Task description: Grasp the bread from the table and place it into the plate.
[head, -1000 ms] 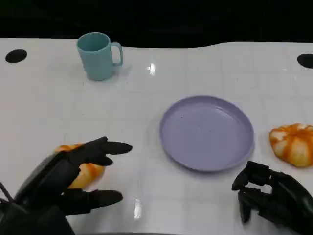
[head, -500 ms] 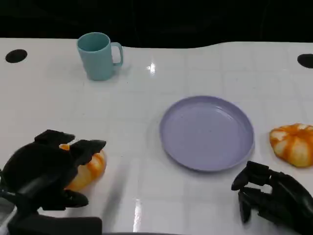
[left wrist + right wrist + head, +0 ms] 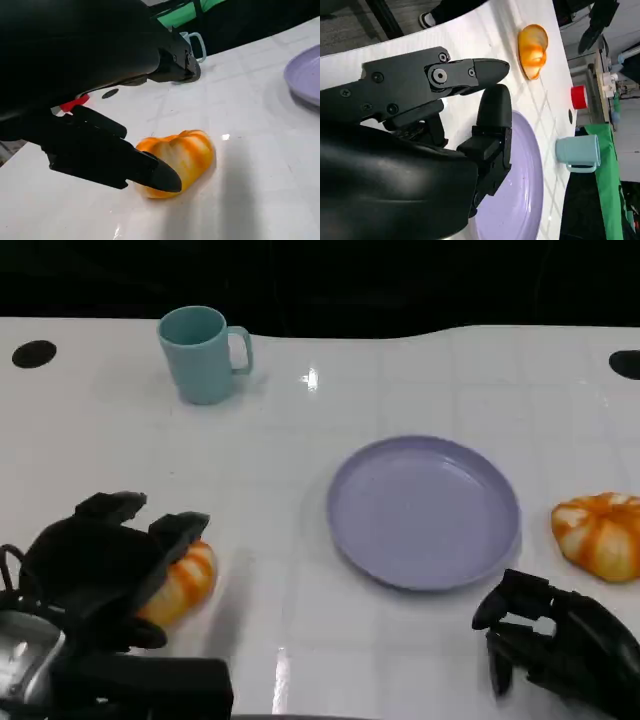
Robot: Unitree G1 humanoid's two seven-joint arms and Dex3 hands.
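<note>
left hand [image 3: 95, 565] open near bread [image 3: 182, 157], not gripping it; right hand [image 3: 555, 640] clenched, empty.

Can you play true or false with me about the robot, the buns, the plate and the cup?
1. The purple plate has nothing on it. True.
2. The cup is red. False: it is light blue-green.
3. There are two orange buns on the table. True: one by the left hand, another at the right of the plate.
4. The right hand is holding a bun. False: it holds nothing, with its fingers curled in.
5. The cup stands on the plate. False: it stands on the white table, apart from the plate.
</note>
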